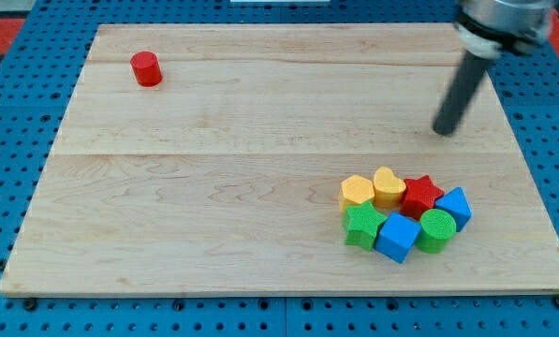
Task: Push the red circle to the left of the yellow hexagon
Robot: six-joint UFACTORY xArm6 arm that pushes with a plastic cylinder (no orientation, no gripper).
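Observation:
The red circle (147,68) stands alone near the view's top left of the wooden board (213,187). The yellow hexagon (357,192) sits at the left end of a cluster at the view's lower right. My tip (442,131) is at the view's right, above that cluster and apart from it, far to the right of the red circle. The rod slants up toward the view's top right corner.
The cluster also holds a yellow heart (389,185), a red star (421,196), a blue block (454,206), a green block (364,226), a blue cube (397,238) and a green cylinder (436,230), all packed together. A blue pegboard (17,112) surrounds the board.

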